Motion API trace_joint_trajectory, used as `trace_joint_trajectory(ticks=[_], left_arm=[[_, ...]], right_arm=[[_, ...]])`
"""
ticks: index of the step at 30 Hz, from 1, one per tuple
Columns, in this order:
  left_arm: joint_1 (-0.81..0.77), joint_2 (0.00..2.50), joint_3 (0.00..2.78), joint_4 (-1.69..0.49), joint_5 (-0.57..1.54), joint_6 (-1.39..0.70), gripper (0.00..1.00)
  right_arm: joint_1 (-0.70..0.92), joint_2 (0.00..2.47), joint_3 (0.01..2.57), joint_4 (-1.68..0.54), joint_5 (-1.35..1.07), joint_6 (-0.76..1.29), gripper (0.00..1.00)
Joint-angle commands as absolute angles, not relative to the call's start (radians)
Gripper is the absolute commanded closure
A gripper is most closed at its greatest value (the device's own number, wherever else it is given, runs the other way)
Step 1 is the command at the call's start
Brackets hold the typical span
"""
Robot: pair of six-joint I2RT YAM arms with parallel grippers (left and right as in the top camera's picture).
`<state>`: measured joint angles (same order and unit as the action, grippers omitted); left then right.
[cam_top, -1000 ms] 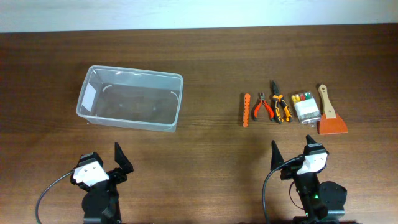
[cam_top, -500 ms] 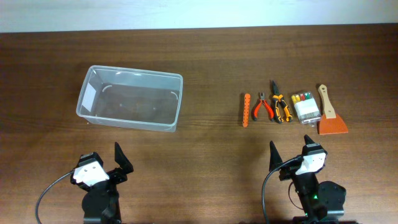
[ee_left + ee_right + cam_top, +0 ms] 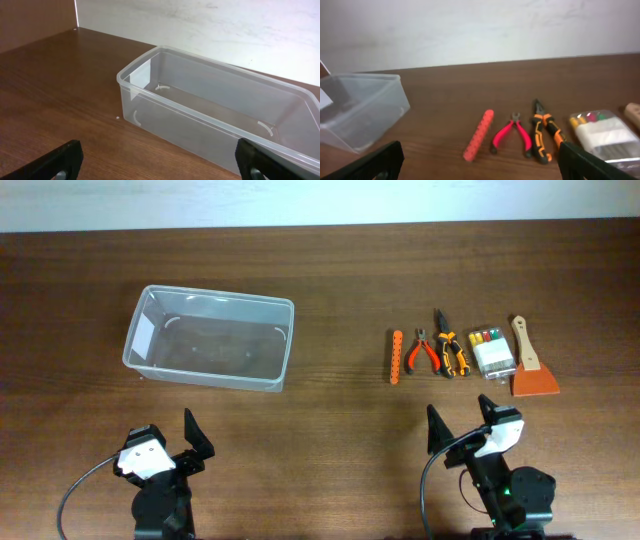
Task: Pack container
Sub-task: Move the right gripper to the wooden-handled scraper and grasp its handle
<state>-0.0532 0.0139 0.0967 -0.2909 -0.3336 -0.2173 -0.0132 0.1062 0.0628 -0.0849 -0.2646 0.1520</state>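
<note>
**Both grippers spread wide and holding nothing; container sits ahead of the left arm**

From overhead, the container (image 3: 210,340) lies on the left half of the brown table (image 3: 330,270). It stands upright with its mouth open to the camera, and nothing lies inside it. A white label (image 3: 143,335) shows on its left short side. The tools form a row well apart from it on the right half: an orange perforated stick (image 3: 397,356), red-handled cutters (image 3: 424,350), orange-and-black pliers (image 3: 448,345), a small clear box of coloured bits (image 3: 491,350) and a scraper (image 3: 530,365) with a wooden handle and orange blade. Both arms sit at the near edge, clear of everything.

The left wrist view settles what the overhead view leaves unclear, where only one dark finger of that arm stands out. The left gripper (image 3: 157,152) has its fingers in the two lower corners of the frame, far apart, with nothing between them. This view has the container on the right and bare table on the left, and shows none of the tools.

The right wrist view shows the right gripper (image 3: 480,152) spread just as wide and likewise empty. Ahead of it lie the stick, cutters, pliers and box. Only the tip of the scraper's handle enters at the right edge, and a blurred corner of the container shows at the left. A pale wall rises behind the table in both wrist views.
</note>
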Motion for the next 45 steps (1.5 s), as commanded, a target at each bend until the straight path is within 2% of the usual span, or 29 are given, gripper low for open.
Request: trace_joint_trajectory(ticks=[1,5,11,15,18,24,26,28,30,32,38,42,45], left_arm=[[-0.057,0.010,0.093,-0.292,-0.337,-0.208,0.01],[-0.057,0.010,0.093,-0.292,-0.337,-0.208,0.01],[-0.057,0.010,0.093,-0.292,-0.337,-0.208,0.01],[-0.057,0.010,0.093,-0.292,-0.337,-0.208,0.01],[-0.057,0.010,0.093,-0.292,-0.337,-0.208,0.01],[-0.057,0.010,0.093,-0.292,-0.337,-0.208,0.01],[-0.057,0.010,0.093,-0.292,-0.337,-0.208,0.01],[-0.057,0.010,0.093,-0.292,-0.337,-0.208,0.01],[-0.057,0.010,0.093,-0.292,-0.337,-0.208,0.01],[-0.057,0.010,0.093,-0.292,-0.337,-0.208,0.01],[-0.057,0.010,0.093,-0.292,-0.337,-0.208,0.01],[-0.057,0.010,0.093,-0.292,-0.337,-0.208,0.01],[-0.057,0.010,0.093,-0.292,-0.337,-0.208,0.01]], right_arm=[[-0.006,0.174,0.141,-0.080,-0.280,0.214,0.02],[-0.007,0.341,0.371,-0.199,-0.198,0.105,0.02],[-0.007,0.776,0.941,-0.627,-0.022,0.025,0.02],[-0.007,1.060,1.344,-0.926,-0.019,0.027,0.01],[-0.007,1.224,1.537,-1.074,-0.086,0.033,0.01],[-0.040,1.493,1.623,-1.013,0.167,0.030,0.01],[-0.073,1.562,1.623,-0.988,0.185,0.023,0.00],[-0.115,1.637,1.623,-0.959,0.185,-0.015,0.13],[-0.156,1.706,1.623,-0.930,0.185,-0.034,0.19],[-0.207,1.777,1.623,-0.895,0.185,-0.034,0.18],[-0.358,1.915,1.623,-0.795,0.127,-0.029,0.07],[-0.430,1.971,1.622,-0.799,-0.086,-0.167,0.06],[-0.452,2.020,1.622,-0.789,-0.101,-0.260,0.06]])
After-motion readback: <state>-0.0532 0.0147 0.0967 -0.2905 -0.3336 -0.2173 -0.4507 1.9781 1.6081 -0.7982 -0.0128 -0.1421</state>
